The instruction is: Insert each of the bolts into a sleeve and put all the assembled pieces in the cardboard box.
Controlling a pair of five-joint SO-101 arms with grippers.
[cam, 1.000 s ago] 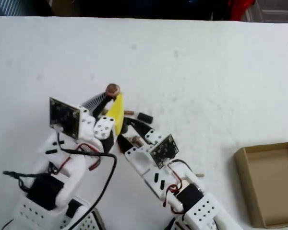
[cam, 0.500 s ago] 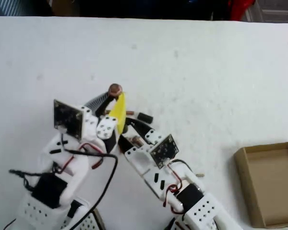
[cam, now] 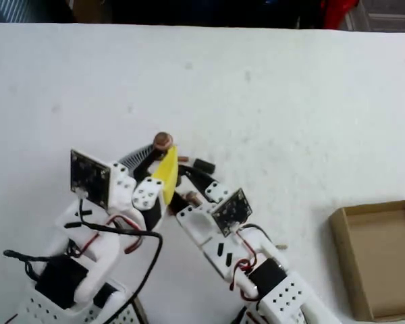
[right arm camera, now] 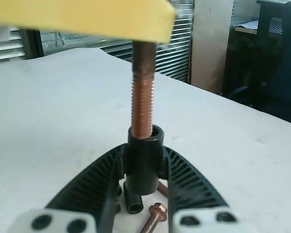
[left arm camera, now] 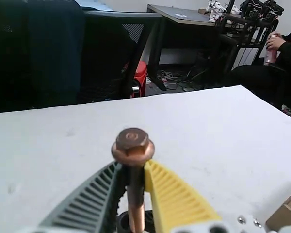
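bolt (left arm camera: 134, 179) of copper colour stands upright, head up, pinched at its shank by the left gripper (left arm camera: 134, 167), whose grey and yellow fingers press against it from either side; the right gripper (right arm camera: 144, 151) clamps a black sleeve (right arm camera: 143, 167) upright between its black fingers, directly under the bolt; the bolt's threaded end sits just inside the sleeve's open mouth, with most of the thread showing above the rim; both grippers meet above the desk (cam: 290, 101) toward its near edge, left of the middle; on the desk under them lie a second black sleeve (right arm camera: 134, 200) on its side and a loose bolt (right arm camera: 153, 219) just beside it; the cardboard box (cam: 388, 250) sits open at the desk's right edge, toward the near right corner, well apart from the grippers; no assembled piece shows on the part of its floor in view
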